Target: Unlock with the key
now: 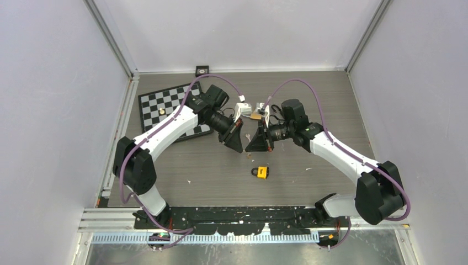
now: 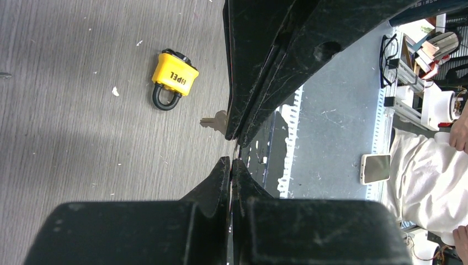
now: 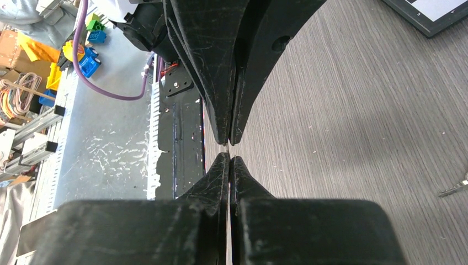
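A yellow padlock lies on its side on the grey table, shackle closed; it also shows in the left wrist view. A brass key lies on the table just short of the padlock, half hidden behind the right gripper's fingers. My left gripper and right gripper hover tip to tip above the table, a little beyond the padlock. Both are shut with a thin metal piece seen between the fingertips, in the left wrist view and the right wrist view.
A black-and-white checkerboard lies at the back left under the left arm. A small silvery, key-like piece lies on the table on the far side of the grippers. The table's front rail runs along the near edge.
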Motion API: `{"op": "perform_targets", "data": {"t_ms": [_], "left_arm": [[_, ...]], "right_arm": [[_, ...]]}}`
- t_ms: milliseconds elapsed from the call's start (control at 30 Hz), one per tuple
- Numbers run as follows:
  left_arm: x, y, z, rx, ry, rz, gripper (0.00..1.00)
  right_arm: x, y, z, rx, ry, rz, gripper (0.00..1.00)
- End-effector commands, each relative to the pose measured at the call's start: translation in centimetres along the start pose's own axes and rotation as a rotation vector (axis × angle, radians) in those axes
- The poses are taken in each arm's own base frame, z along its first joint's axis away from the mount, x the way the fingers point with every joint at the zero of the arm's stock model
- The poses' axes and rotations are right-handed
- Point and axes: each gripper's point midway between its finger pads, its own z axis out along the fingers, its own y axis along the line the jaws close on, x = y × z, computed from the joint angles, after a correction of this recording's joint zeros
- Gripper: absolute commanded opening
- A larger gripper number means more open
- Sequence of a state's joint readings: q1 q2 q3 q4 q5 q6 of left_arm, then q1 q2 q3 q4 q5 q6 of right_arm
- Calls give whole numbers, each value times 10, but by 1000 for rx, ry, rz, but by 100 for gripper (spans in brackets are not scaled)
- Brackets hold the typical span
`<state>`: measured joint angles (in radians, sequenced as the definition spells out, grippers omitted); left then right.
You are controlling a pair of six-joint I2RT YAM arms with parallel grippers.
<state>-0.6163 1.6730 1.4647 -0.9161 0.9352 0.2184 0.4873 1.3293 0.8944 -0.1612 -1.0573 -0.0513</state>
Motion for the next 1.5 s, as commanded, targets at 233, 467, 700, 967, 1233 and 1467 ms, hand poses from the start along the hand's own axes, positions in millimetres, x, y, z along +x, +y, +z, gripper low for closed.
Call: {"op": "perform_targets", "data": {"t_ms": [233, 467, 700, 967, 1233, 1467], "left_arm": [[-13, -6, -13, -61, -58, 132, 30], [-16, 0, -24, -166, -121, 277, 60], [-15, 22, -19, -261, -178, 398, 86], [-6, 38, 39, -260, -89, 636, 92], [11, 52, 115, -204, 120, 841, 100], [33, 72, 160, -250, 296, 914, 99]], "right_arm": [[-21, -2, -11, 46, -24, -77, 0], [-41, -17, -46, 196, -91, -111, 0], [-71, -45, -104, 522, -191, -87, 0], [-82, -57, -151, 704, -280, -54, 0], [-68, -68, -172, 727, -318, -17, 0], [-62, -72, -173, 716, -317, 0, 0]]}}
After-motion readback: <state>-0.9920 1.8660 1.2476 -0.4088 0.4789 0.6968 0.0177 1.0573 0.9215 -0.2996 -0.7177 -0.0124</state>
